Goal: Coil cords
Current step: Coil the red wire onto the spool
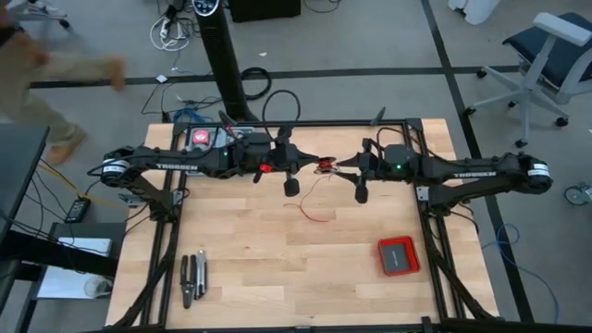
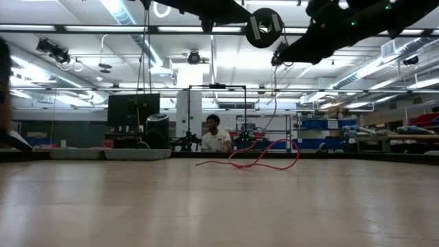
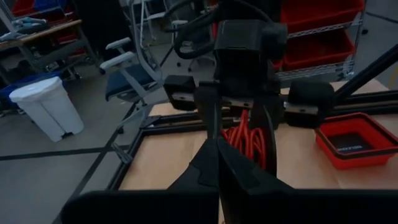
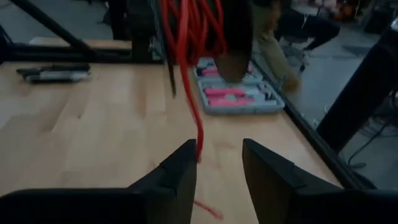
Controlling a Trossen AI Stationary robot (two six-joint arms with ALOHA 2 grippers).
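Winding looks to be partly done: both arms are raised over the middle of the far half of the worktop point(image 1: 277, 268), meeting nose to nose, with a bundle of red wire point(image 1: 325, 166) held in the air between them.

From that bundle a loose tail of the same wire hangs down and trails in squiggly loops on the wood just below, as the low view shows.

The left tool point(image 3: 219, 143) appears closed, its fingers pinched together right at the red coil, so I judge that it holds the bundle.

The right tool point(image 4: 219, 163) is open, its two fingers apart, pointing at the coil with the hanging strand just in front of the gap and not gripped.

My reading is that the next move calls for the right tool to catch the dangling strand and carry it round the bundle for another turn, while the left one keeps the coil steady. Slack on the worktop must be drawn up without snagging.

As to pose, each arm stretches level from its own side, wrists high, tools facing each other. A red tray point(image 1: 399, 255) sits well apart toward the near right, and a set of hand tools point(image 1: 193, 278) lies near the near left corner.
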